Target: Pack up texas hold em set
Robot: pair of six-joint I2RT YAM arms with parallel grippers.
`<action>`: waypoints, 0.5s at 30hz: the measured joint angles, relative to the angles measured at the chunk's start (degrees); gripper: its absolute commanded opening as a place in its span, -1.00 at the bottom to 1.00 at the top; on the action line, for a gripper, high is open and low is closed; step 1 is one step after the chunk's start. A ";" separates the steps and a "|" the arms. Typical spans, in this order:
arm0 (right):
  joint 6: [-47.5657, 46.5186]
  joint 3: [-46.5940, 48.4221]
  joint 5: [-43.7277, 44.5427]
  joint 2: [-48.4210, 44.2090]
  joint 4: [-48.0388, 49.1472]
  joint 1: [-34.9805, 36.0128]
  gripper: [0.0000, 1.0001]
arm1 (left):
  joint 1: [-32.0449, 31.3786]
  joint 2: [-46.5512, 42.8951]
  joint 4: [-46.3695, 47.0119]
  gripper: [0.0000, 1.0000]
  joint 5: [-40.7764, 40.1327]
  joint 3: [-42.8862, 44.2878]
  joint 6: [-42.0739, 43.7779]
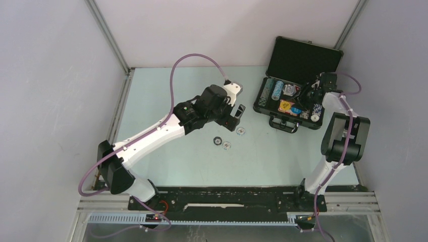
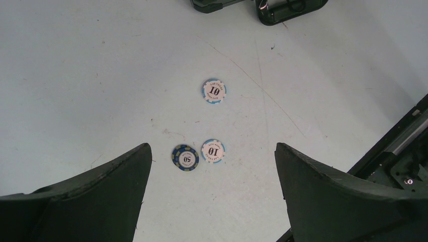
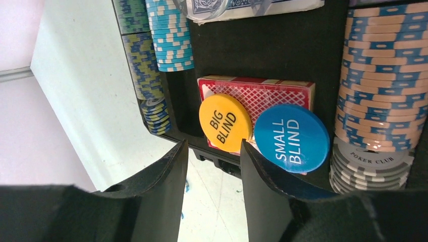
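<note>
The black silver-trimmed briefcase (image 1: 303, 56) lies open at the back right. Its tray holds rows of striped chips (image 3: 391, 75), a red card deck (image 3: 257, 93), a yellow BIG BLIND disc (image 3: 225, 122) and a blue SMALL BLIND disc (image 3: 291, 137). My right gripper (image 3: 213, 146) hovers over the tray's near edge (image 1: 309, 93), open and empty. Three loose chips lie on the table: a blue 50 chip (image 2: 184, 157), a 10 chip (image 2: 213, 150) touching it, and another 10 chip (image 2: 214, 91) farther off. My left gripper (image 2: 212, 147) is open and empty above them (image 1: 238, 103).
The case handle (image 1: 283, 124) faces the table's middle and shows at the top of the left wrist view (image 2: 290, 12). A wrapped blue deck (image 3: 252, 6) sits at the back of the tray. Grey walls close in the table on both sides.
</note>
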 measured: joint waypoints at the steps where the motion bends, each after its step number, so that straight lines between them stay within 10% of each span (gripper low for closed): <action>1: -0.15 0.00 0.37 -0.22 -0.28 -0.02 0.02 | 0.00 0.00 0.00 0.94 0.07 0.00 0.00; 15: -2.78 -0.09 5.62 -1.57 -3.15 -1.57 0.08 | 0.00 0.00 0.00 0.95 0.39 0.00 0.00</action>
